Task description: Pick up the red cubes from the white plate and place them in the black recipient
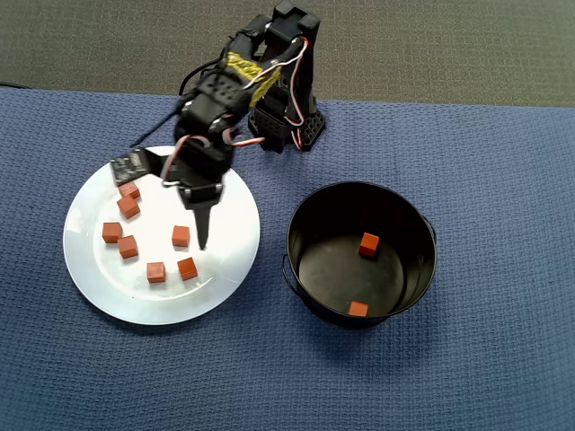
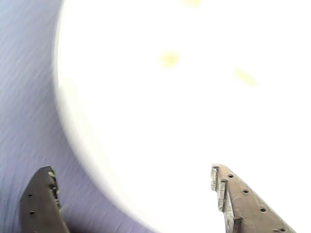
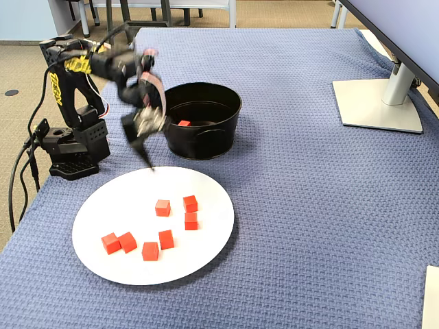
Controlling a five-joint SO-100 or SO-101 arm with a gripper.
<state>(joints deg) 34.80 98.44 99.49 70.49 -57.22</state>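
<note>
A blue woven cloth (image 3: pixel 309 205) with a waffle texture covers the tabletop and runs nearly edge to edge in the fixed view. On the far right stands a grey monitor stand (image 3: pixel 381 103), its flat base resting on the cloth. Beyond the far edge lies tan carpet (image 3: pixel 20 62), where chair legs (image 3: pixel 127 12) rise. Light is even and bright.

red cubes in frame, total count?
9. Seven lie on the white plate: at and. Two sit in the black pot: and. None seems hidden.
</note>
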